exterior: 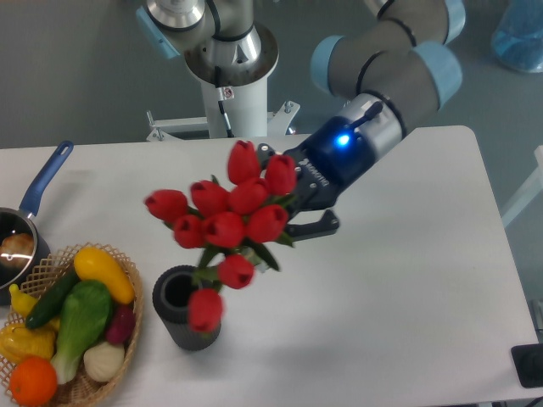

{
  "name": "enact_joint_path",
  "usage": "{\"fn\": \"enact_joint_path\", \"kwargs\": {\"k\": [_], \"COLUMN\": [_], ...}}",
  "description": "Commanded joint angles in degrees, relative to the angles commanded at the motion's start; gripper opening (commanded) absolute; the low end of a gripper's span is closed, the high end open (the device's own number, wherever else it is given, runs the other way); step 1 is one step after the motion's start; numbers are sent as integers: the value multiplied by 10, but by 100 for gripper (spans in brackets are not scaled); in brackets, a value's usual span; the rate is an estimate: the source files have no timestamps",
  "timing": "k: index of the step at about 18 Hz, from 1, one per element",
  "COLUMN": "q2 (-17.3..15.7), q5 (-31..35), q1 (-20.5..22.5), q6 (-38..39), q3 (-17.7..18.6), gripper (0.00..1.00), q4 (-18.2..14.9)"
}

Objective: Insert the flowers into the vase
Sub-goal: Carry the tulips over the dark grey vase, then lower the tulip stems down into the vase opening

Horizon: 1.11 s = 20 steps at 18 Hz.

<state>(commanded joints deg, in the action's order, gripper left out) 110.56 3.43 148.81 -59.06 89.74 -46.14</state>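
Observation:
The flowers (227,215), a bunch of red tulip buds with green leaves, hang in the air over the middle of the table. My gripper (297,214) is at the bunch's right side and shut on it; the stems are mostly hidden behind the buds. The bunch is tilted, with its lowest bud in front of the right rim of the vase (176,311). The vase is a short dark grey ribbed cylinder standing upright at the front left, its round mouth open and empty.
A woven wicker basket (127,326) with toy vegetables stands just left of the vase. A blue-handled saucepan (41,188) sits at the left edge. The robot's white base column (236,97) stands at the back.

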Motion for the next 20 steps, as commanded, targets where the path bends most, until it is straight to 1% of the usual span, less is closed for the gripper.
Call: {"fn": "enact_joint_path", "kwargs": {"k": [2,5,8,11,12,15,17,20], "q2": [7,8,6,14,17,32,40,41], "q5": [-12,-29,-56,-64,-66,-76,-83,-83], "q1": [-11,-29,-39,-48,-49,-50,-48,-44], "q6": [-4,-4,-6,-23,-31,-89,-94,-94], "q3": [1,6,27,35,42,58,58,60], "gripper": [0,0,0,0,0,0,0,0], "q4": [0,0,0,0,0,0,0,0]}}
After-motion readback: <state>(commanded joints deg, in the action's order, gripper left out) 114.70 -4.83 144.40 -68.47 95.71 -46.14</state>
